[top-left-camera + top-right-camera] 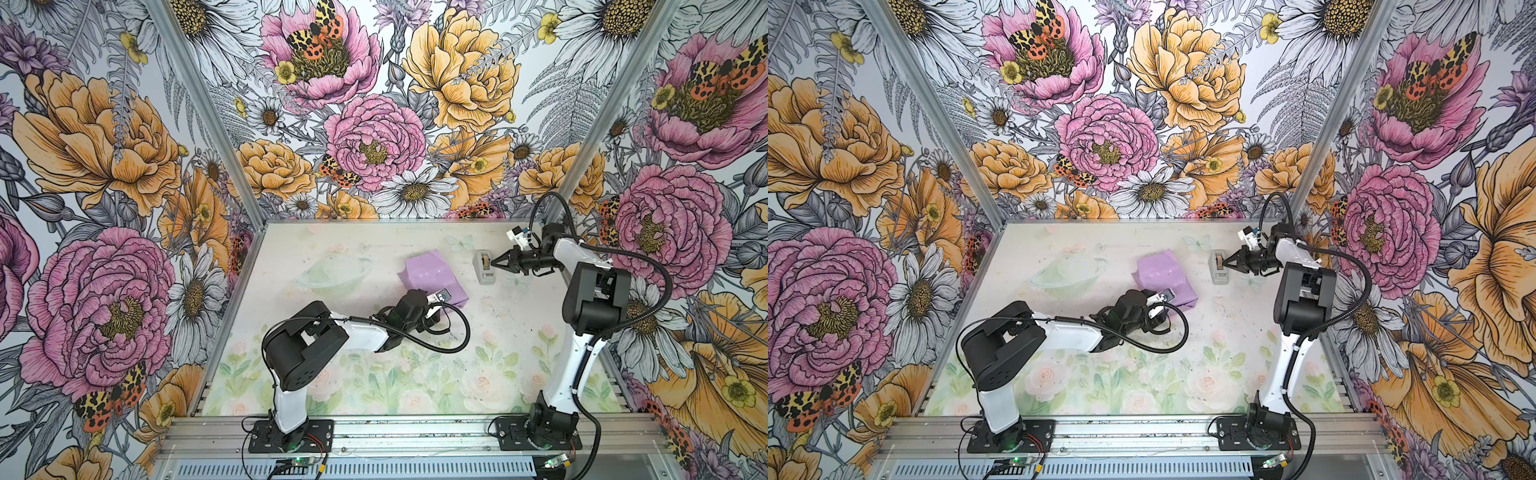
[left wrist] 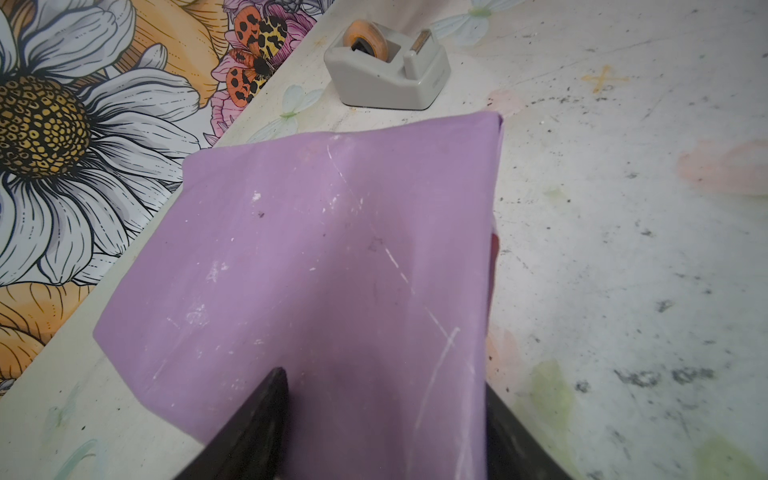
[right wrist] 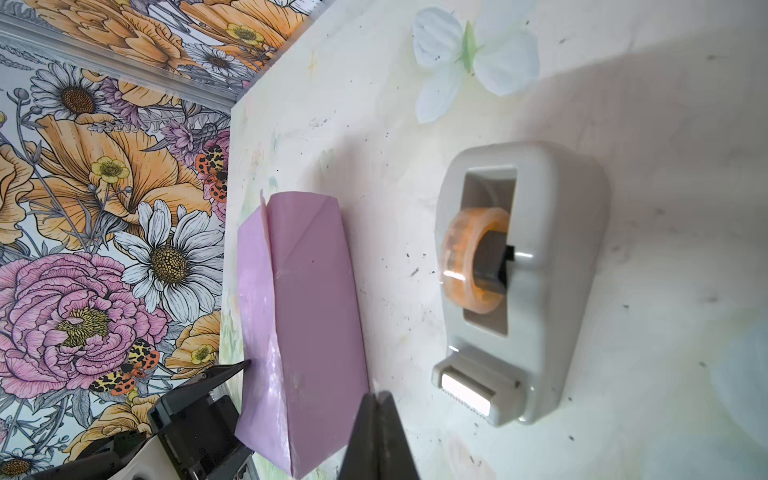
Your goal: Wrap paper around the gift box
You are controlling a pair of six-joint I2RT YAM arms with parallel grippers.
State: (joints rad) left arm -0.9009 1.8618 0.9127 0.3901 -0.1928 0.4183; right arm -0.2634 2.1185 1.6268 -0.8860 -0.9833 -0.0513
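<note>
The gift box is hidden inside the paper, which is folded round it with the glossy lilac face out, so it lies as a parcel mid-table. My left gripper straddles the near end of the parcel, one finger on each side of it and pressing the paper. From the right wrist view one of its fingertips touches the parcel's side. My right gripper is shut, with nothing visible between its tips, right at the cutter end of the tape dispenser.
The grey tape dispenser with its orange roll stands right of the parcel near the back right, and shows beyond the parcel in the left wrist view. Floral walls close the table at the back and both sides.
</note>
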